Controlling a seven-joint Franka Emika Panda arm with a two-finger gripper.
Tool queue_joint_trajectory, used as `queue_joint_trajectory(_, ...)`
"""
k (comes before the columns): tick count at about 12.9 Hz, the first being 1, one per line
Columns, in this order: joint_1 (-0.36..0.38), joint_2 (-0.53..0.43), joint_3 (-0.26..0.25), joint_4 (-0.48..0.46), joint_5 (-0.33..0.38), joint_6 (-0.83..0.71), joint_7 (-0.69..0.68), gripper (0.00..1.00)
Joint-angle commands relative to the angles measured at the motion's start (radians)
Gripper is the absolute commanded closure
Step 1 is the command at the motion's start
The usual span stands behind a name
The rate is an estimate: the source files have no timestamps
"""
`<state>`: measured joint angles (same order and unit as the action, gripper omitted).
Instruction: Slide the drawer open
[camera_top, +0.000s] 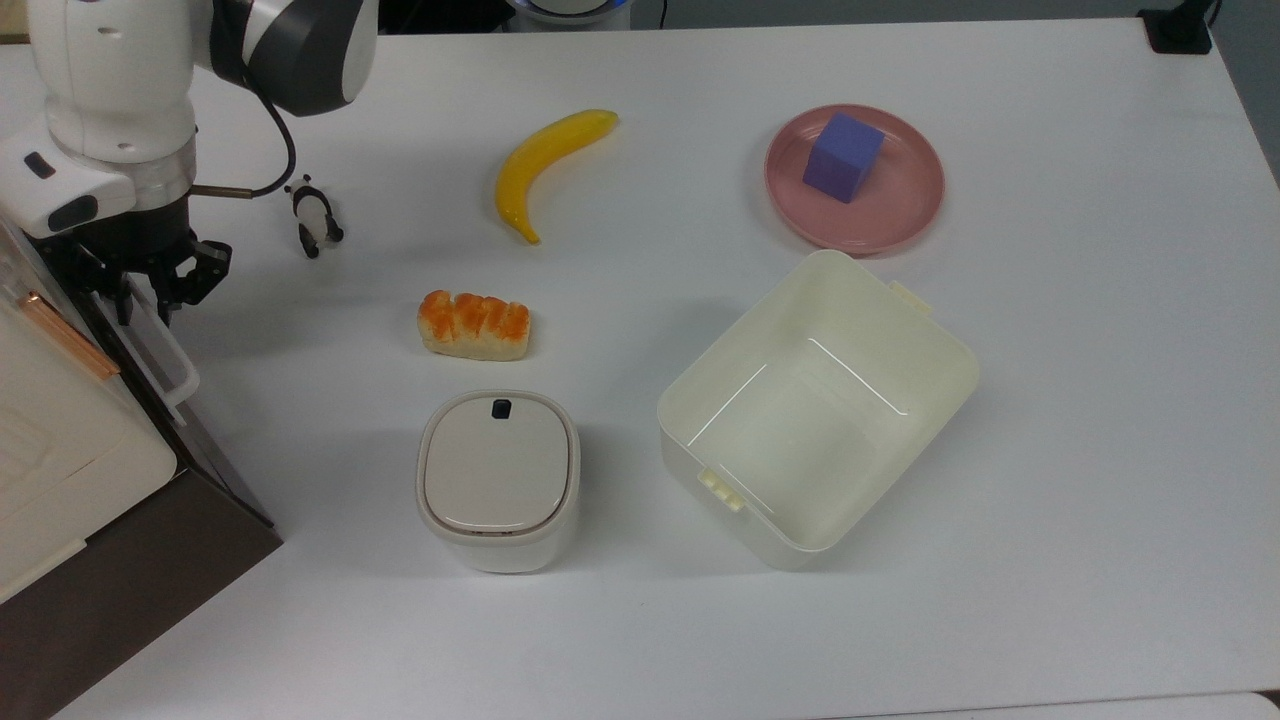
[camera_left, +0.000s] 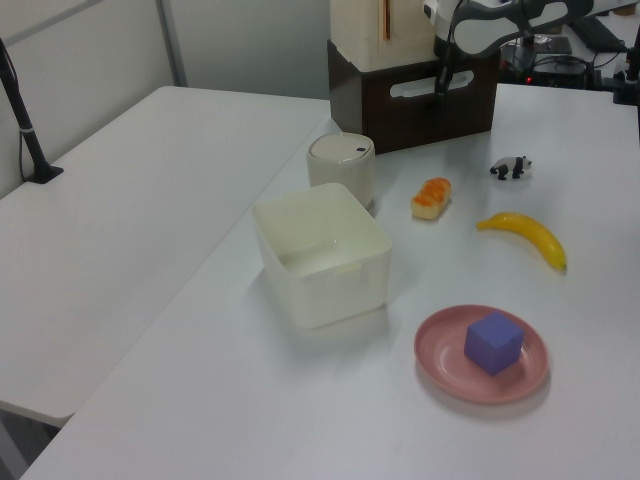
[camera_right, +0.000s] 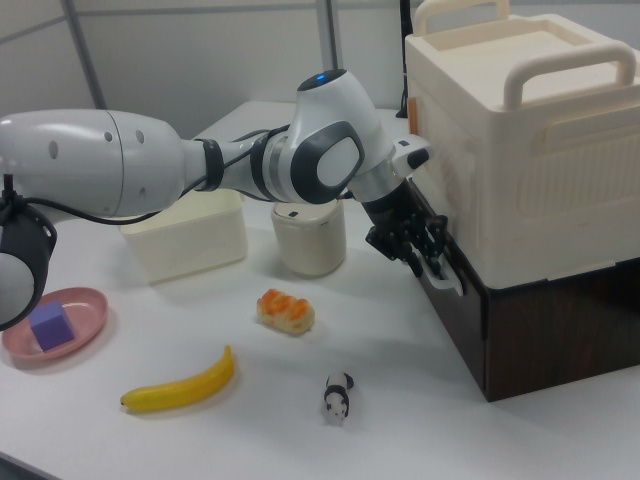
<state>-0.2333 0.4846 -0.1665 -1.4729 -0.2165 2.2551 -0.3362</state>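
The drawer (camera_top: 205, 450) has a dark brown front and stands pushed in at the top view's left edge, under a white box. Its white bar handle (camera_top: 165, 355) runs along the front. My gripper (camera_top: 145, 300) is at the handle's far end, its fingers narrowed around the bar. In the left view the gripper (camera_left: 443, 82) hangs over the handle (camera_left: 425, 87) on the brown front (camera_left: 415, 110). The right view has the gripper (camera_right: 428, 255) pressed against the handle (camera_right: 447, 275).
On the white table lie a toy panda (camera_top: 312, 218), a banana (camera_top: 545, 165), a bread loaf (camera_top: 474, 325), a lidded white container (camera_top: 497, 478), a cream bin (camera_top: 815, 410), and a pink plate (camera_top: 900, 215) with a purple cube (camera_top: 843, 157). A white box with a copper strip (camera_top: 60, 420) sits above the drawer.
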Motion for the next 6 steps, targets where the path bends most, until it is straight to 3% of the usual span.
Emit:
queue_joint_trajectory(1,0.017,-0.047,0.041,-0.070,0.002,-0.006,0.077,1.00)
queue_joint_trajectory(6,0.017,-0.067,0.056,-0.081,-0.001,-0.034,0.077,1.00)
